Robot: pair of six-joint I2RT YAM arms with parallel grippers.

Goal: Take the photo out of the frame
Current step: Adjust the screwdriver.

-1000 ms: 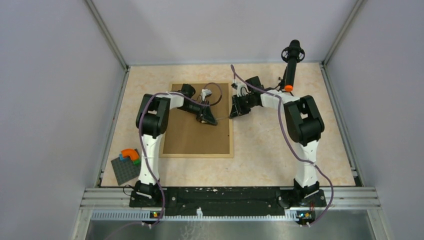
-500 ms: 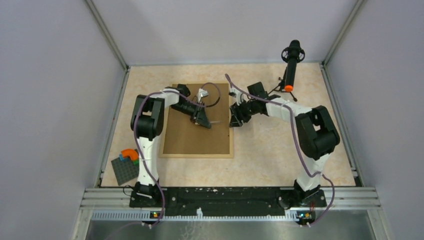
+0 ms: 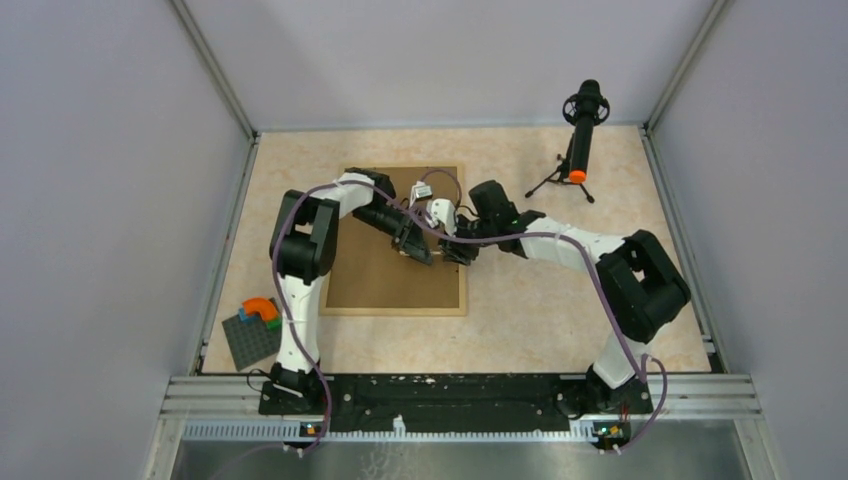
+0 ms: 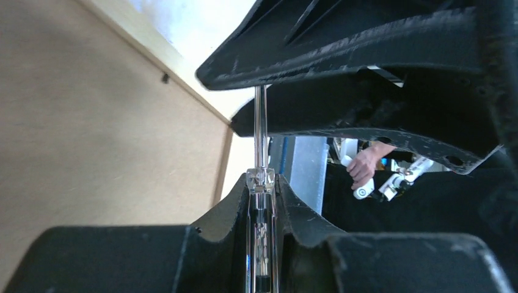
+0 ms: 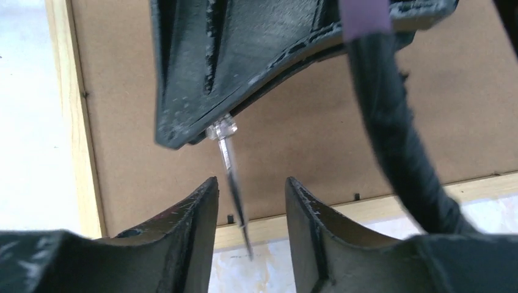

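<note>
The frame (image 3: 385,290) lies back-up on the desk (image 3: 540,320), so the photo is hidden beneath its brown board. Near the frame's right edge the left gripper (image 3: 420,250) is clamped on a thin, clear-handled tool (image 5: 231,171). The tool's shaft runs straight between the right gripper's (image 5: 250,184) parted jaws, and neither jaw looks to be touching it.

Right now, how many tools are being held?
1: a thin clear-handled tool, clamped in the left gripper above the frame, its shaft inside the open right gripper.
</note>
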